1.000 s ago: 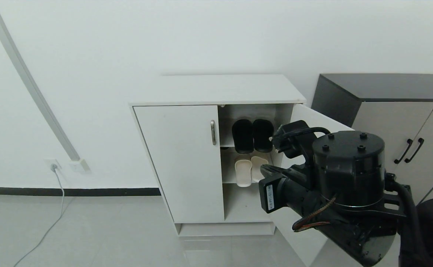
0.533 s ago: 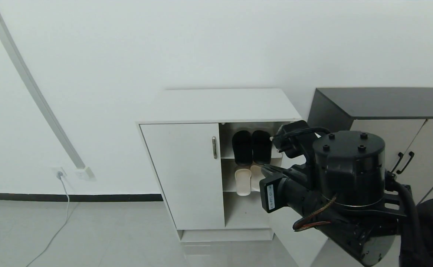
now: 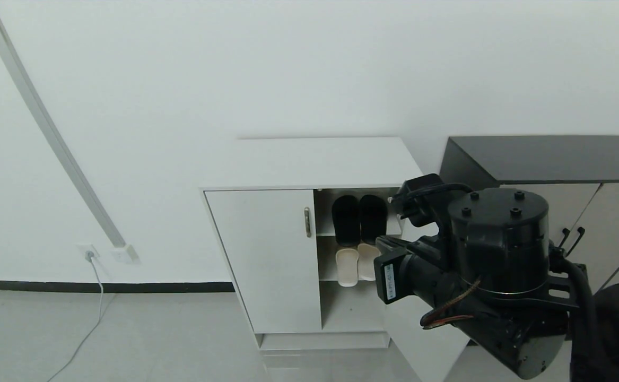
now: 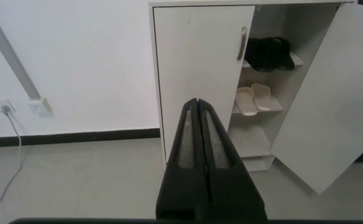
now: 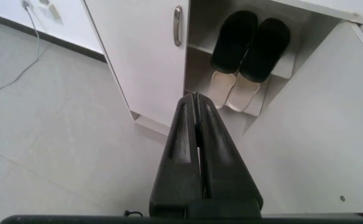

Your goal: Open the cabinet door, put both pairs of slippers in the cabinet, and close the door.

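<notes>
Cabinet (image 3: 320, 162), two black slippers (image 3: 358, 220), two beige slippers (image 3: 356, 264)

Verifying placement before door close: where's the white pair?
Head view: white pair on the middle shelf of the cabinet, right compartment, directly below the black pair.

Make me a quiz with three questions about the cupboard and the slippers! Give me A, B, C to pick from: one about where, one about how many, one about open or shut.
1. Where are the black slippers?
A. on the top shelf of the cabinet
B. on the floor
C. on the cabinet's roof

2. How many pairs of slippers are inside?
A. one
B. two
C. four

3. How is the right door?
A. shut
B. open
C. taken off

Answers:
1 A: they lie side by side on the highest shelf.
2 B: the black pair, plus the cream slippers one shelf below.
3 B: it stands swung out, so the shelves show.
</notes>
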